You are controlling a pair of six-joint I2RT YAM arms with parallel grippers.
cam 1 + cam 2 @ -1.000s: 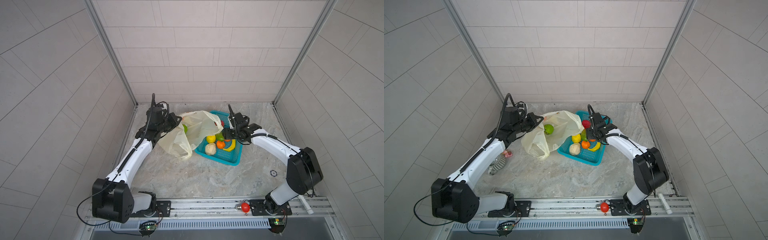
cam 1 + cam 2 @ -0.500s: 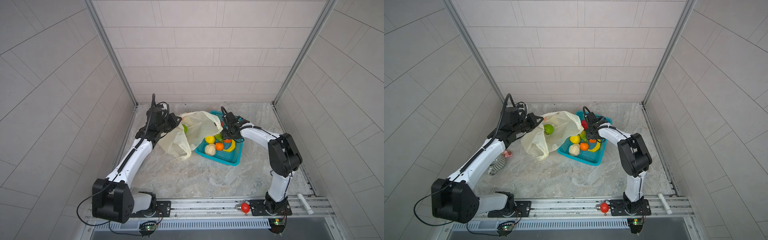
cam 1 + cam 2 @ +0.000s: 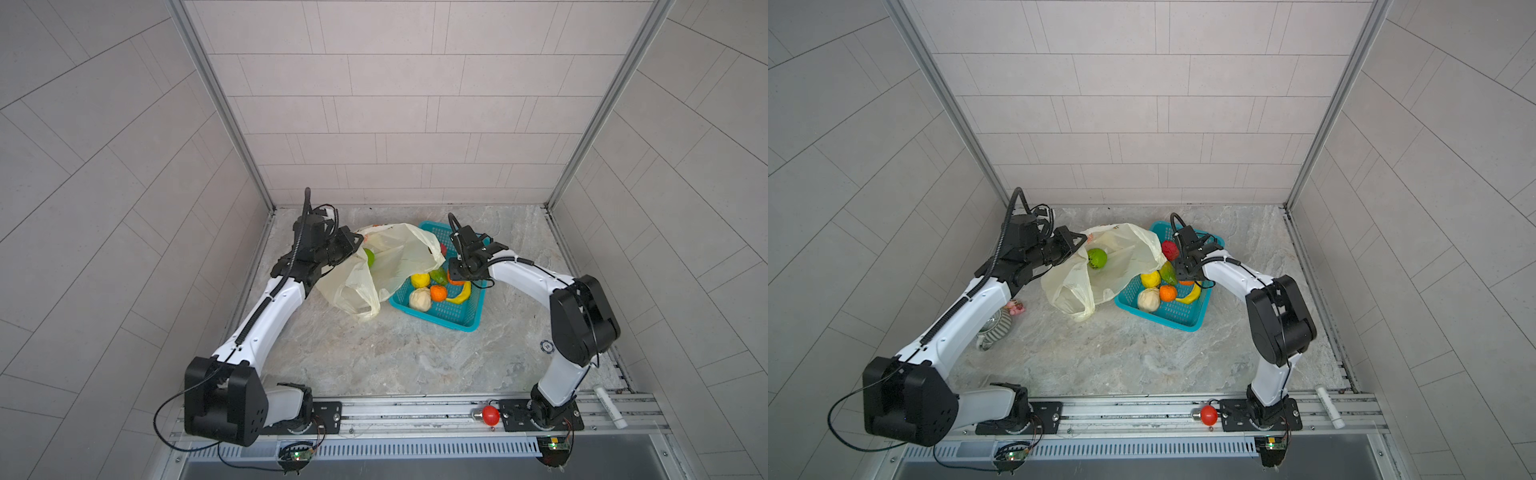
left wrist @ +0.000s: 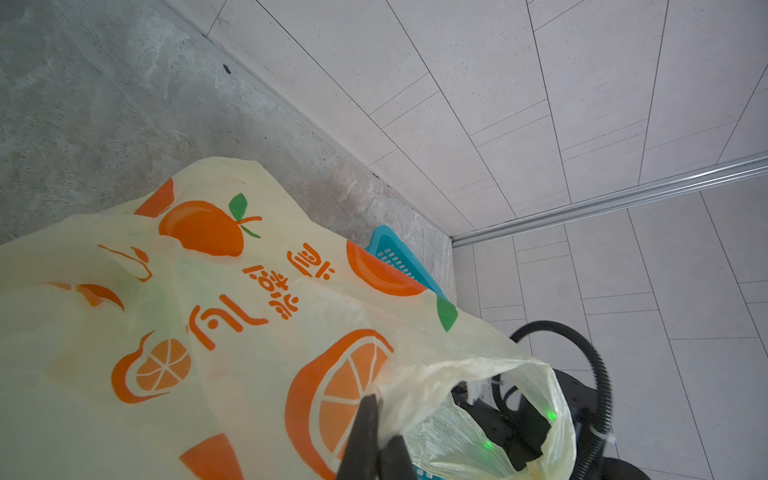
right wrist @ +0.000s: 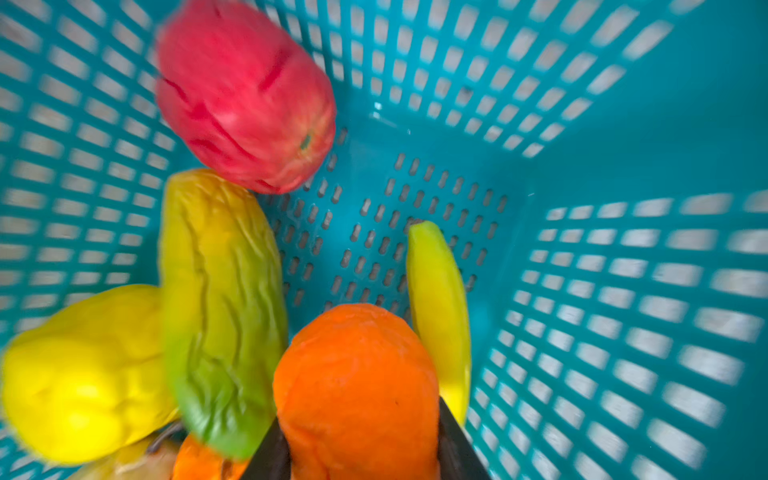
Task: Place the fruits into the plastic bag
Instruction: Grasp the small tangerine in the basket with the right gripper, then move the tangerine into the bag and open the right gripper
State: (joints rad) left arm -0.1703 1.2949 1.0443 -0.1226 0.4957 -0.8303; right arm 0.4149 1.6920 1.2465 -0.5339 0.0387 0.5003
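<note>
Seven fruits lay in the teal basket (image 3: 432, 323), which stood on the table right of its middle, so most of the job was judged undone. Along the basket's near edge sat the whitish fruit (image 3: 419, 298), the free orange fruit (image 3: 438, 293) and the banana (image 3: 461, 294), side by side. Just left of that edge, the slack closed end of the plastic bag (image 3: 353, 286) rested on the table.

Farther in, by the basket's left edge, the yellow lemon-like fruit (image 5: 83, 374) and the green oblong fruit (image 5: 220, 311) touched each other. Next to them the right gripper (image 5: 358, 415) reached down into the basket. The wrist view showed its fingers pressed against both flanks of the held orange fruit (image 5: 357, 357), clamped on it. Whether that fruit had cleared the basket floor could not be told. The red fruit (image 3: 1170, 250) lay toward the basket's far left corner.

Farthest back, the bag's mouth overlapped the basket's left edge. The left gripper (image 4: 372, 405) pinched the bag's rim, jaws together on the film, holding the mouth up and open. Inside lay a single fruit, the bumpy green ball (image 3: 1096, 258).

By that count one fruit was bagged and seven were left. The held orange fruit looked likeliest to go in next.
</note>
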